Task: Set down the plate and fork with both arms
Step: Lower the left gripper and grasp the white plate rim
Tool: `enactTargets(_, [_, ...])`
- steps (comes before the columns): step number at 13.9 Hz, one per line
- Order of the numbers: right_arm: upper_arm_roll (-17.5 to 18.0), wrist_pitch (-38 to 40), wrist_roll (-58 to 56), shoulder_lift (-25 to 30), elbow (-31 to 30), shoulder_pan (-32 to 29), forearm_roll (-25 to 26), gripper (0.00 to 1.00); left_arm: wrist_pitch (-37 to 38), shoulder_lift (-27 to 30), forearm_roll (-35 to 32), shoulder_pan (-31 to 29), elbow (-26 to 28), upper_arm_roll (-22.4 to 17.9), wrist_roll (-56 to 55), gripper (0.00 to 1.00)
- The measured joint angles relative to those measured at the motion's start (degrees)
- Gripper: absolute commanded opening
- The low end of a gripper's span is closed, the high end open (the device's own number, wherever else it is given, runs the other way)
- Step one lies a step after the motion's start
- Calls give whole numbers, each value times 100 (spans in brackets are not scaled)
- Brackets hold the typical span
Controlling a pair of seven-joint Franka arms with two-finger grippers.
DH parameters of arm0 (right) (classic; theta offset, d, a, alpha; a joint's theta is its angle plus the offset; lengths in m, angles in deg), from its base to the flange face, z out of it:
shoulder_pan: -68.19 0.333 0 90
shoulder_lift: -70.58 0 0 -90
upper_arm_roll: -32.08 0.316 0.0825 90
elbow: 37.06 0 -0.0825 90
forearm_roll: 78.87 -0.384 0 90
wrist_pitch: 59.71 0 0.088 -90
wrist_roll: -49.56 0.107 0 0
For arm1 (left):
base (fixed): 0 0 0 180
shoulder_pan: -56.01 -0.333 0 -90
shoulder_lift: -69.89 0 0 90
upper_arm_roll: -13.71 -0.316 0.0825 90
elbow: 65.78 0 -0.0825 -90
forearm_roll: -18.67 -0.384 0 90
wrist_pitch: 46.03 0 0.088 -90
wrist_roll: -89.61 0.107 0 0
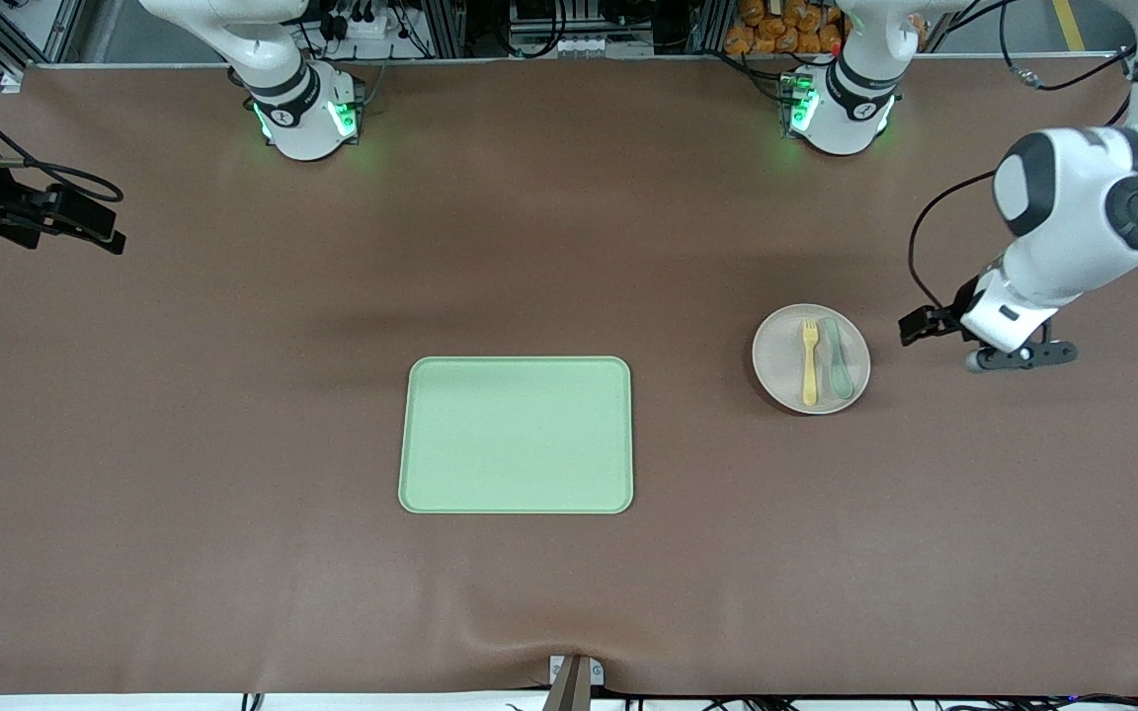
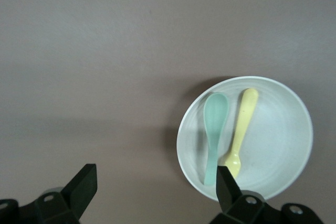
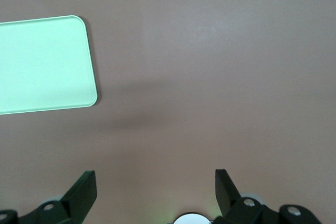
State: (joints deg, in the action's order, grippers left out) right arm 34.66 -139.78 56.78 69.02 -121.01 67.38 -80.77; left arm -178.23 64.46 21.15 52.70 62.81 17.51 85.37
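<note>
The off-white plate [image 1: 781, 357] lies on the brown table toward the left arm's end, beside the light-green tray [image 1: 516, 434]. The pale-yellow fork [image 1: 810, 361] lies in the plate next to a grey-green spoon [image 1: 838, 357]. My left gripper [image 1: 928, 324] hangs open and empty over the bare table beside the plate. The left wrist view shows the plate [image 2: 278, 135], fork [image 2: 240, 129] and spoon [image 2: 213, 129] just past one finger of the left gripper [image 2: 155, 187]. My right gripper [image 1: 85, 222] is open and empty at the right arm's end; it also shows in its wrist view [image 3: 156, 187].
The tray lies near the table's middle, nothing on it; two corners show in the right wrist view [image 3: 44, 64]. The two arm bases [image 1: 307, 114] [image 1: 841, 109] stand along the table's edge farthest from the front camera. A clamp [image 1: 574, 676] sits at the nearest edge.
</note>
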Motion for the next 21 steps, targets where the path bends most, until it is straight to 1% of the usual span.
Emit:
enactTargets(1, [0, 0, 0, 0, 0, 0, 0, 100, -149, -212, 73, 2, 14, 23, -20, 89])
enactTargets(4, [0, 1, 0, 0, 0, 0, 0, 100, -355, -654, 386, 9, 31, 141, -24, 71])
enactTargets(5, [0, 0, 0, 0, 0, 0, 0, 100, -369, -742, 439, 12, 33, 159, -24, 68])
enactTargets(11, [0, 1, 0, 0, 0, 0, 0, 100, -479, -1083, 461, 5, 43, 165, -26, 64])
enactTargets(12, [0, 1, 0, 0, 0, 0, 0, 100, -531, -1145, 461, 3, 44, 165, -26, 60])
enactTargets(13, [0, 3, 0, 0, 0, 0, 0, 100, -572, -1206, 461, 2, 45, 165, -26, 59])
enactTargets(14, [0, 6, 0, 0, 0, 0, 0, 100, -601, -1267, 461, 2, 46, 165, -26, 57])
enactTargets(17, [0, 11, 0, 0, 0, 0, 0, 100, -699, -1425, 461, -3, 47, 164, -26, 47])
enactTargets(19, [0, 14, 0, 0, 0, -1, 0, 100, -772, -1516, 461, -5, 48, 164, -26, 34])
enactTargets(21, [0, 17, 0, 0, 0, -1, 0, 100, -815, -1568, 466, -8, 48, 164, -26, 8])
